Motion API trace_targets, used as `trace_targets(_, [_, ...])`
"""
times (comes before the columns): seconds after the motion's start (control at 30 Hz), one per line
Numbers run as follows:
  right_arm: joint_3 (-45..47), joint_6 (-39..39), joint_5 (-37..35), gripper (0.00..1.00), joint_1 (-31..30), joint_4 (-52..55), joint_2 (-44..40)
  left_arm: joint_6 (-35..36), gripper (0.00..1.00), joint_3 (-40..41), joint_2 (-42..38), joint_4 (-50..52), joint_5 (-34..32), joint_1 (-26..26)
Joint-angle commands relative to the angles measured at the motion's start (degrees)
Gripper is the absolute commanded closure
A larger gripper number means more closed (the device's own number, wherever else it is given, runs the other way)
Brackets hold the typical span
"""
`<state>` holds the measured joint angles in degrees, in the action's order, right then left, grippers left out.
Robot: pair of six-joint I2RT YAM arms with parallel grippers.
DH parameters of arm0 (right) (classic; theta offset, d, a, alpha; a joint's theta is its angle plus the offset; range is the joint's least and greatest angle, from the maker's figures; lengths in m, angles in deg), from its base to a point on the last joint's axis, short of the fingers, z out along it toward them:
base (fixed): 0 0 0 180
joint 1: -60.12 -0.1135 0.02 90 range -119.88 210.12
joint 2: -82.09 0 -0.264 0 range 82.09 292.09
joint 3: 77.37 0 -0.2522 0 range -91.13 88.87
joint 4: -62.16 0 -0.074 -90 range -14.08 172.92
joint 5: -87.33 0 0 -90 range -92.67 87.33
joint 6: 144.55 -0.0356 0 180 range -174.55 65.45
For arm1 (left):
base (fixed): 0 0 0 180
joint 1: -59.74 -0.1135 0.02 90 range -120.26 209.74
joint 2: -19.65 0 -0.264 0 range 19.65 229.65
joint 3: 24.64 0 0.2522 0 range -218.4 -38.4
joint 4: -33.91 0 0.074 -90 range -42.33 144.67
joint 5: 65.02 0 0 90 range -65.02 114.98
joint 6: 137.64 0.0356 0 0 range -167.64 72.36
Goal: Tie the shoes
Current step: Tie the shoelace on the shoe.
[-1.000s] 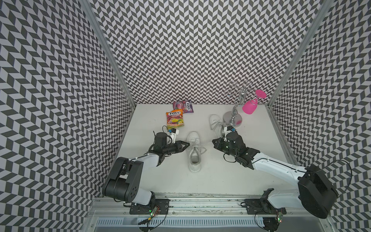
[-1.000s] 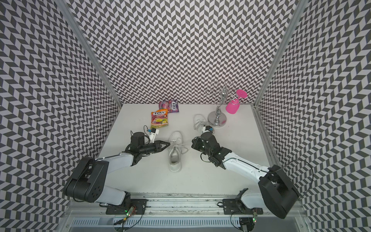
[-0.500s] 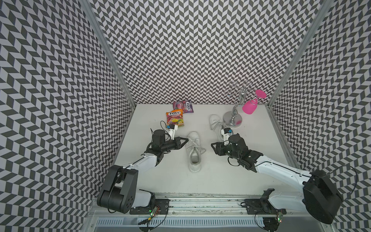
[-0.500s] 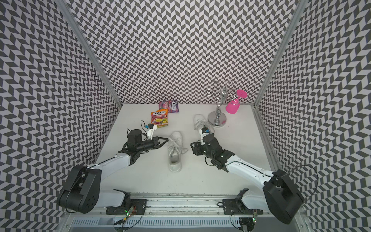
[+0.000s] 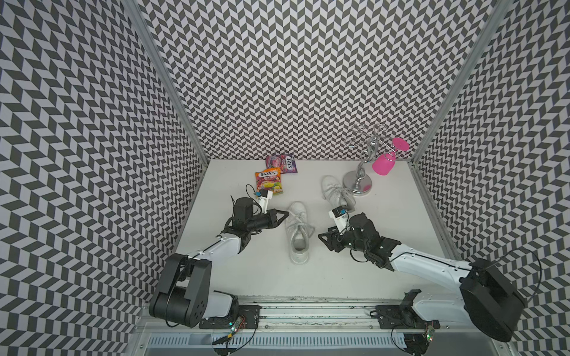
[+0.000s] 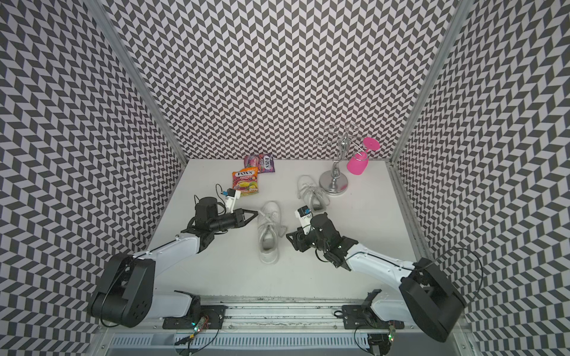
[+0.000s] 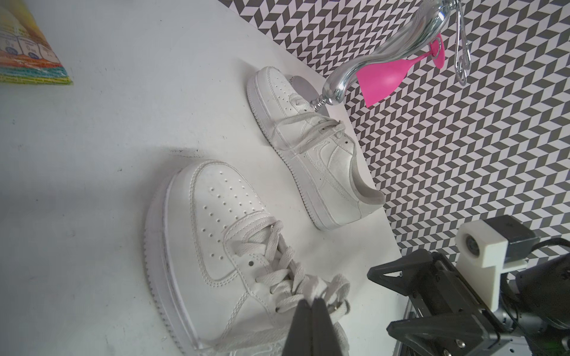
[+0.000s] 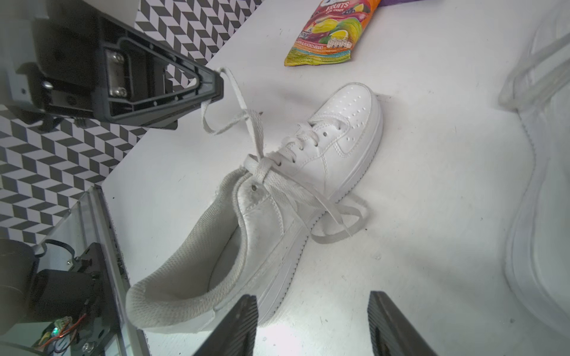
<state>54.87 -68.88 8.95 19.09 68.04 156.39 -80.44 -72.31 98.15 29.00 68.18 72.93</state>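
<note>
On the white counter (image 5: 401,222), near its middle, the nearer shoe (image 5: 296,235) lies with its toe toward the back wall, between the two arms. The left pincer (image 5: 285,214) is clenched on one of its laces (image 8: 229,83), which runs taut from the pincer's tip down to the crossing at the top eyelets; the wrist views show this, the top views only the closed tip at the shoe's side. The right pincer (image 5: 324,243) is released, jaws well apart, just beside the shoe's heel end and grasping nothing. The second shoe (image 5: 336,192) lies farther back, its laces looped, just beside the silver stand (image 5: 357,186) that carries a pink glass (image 5: 383,165). Two candy bags (image 5: 269,182) lie near the back wall.
</note>
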Motion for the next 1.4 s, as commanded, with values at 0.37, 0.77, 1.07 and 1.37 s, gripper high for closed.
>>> trace_targets(0.37, [-1.5, 3.8, -4.3, 0.46, -3.0, -5.8, 9.4, 1.5, 0.98, -2.7, 2.2, 0.7, 0.4, -1.1])
trace_targets(0.77, [-4.2, 8.0, -2.9, 0.32, -3.1, -6.4, 5.9, 1.9, 0.96, -3.3, 2.9, 0.0, 1.8, -1.5])
trace_targets(1.07, [-20.7, 18.0, 1.9, 0.23, -3.1, -1.3, 14.5, 1.2, 0.96, -4.1, 0.8, -0.8, 3.8, -1.3])
trace_targets(1.37, [-31.4, 23.6, 6.1, 0.19, -3.1, 2.9, 27.0, 0.8, 0.95, -4.4, 0.7, -1.2, 4.9, -1.1])
